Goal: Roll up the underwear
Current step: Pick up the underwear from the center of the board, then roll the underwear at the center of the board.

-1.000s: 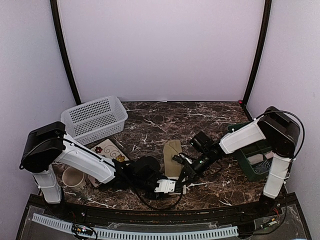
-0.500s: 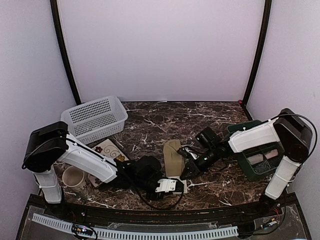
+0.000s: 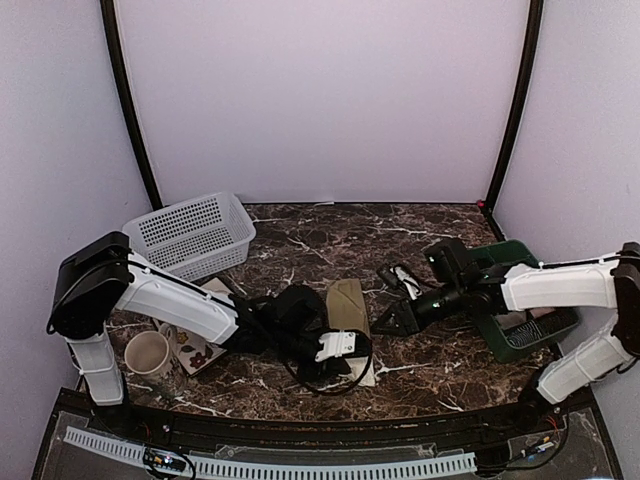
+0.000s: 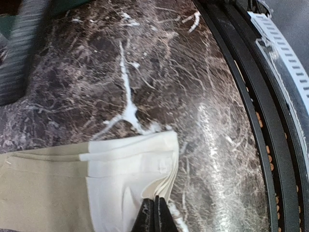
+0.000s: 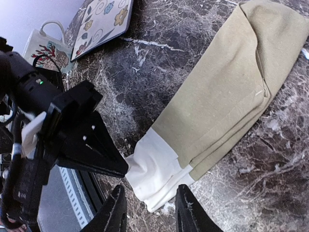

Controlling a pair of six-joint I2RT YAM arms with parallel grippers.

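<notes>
Underwear (image 5: 227, 92), olive-khaki with cream waistband (image 4: 130, 176): folded lengthwise into a flat strip, lying near the centre of the marble table (image 3: 330, 245). Its long axis runs 12 to 6 o'clock, with the waistband at the 6 o'clock end. Rolling judged not begun: no turn of cloth shows at either end, so the whole roll is left to do. Pink folded cloth in view in the green bin. Left gripper (image 4: 154, 215): fingers pressed together on the waistband's near edge, pinching its layers. Right gripper (image 5: 150, 212): fingers spread, holding nothing, just beside the strip at its 3 o'clock and apart from the cloth. Outward: white mesh basket (image 3: 190, 235) at 10 o'clock; mug (image 3: 147, 352) and floral tile (image 5: 99, 19) at 8 o'clock; green bin (image 3: 510, 250) at 3 o'clock.
</notes>
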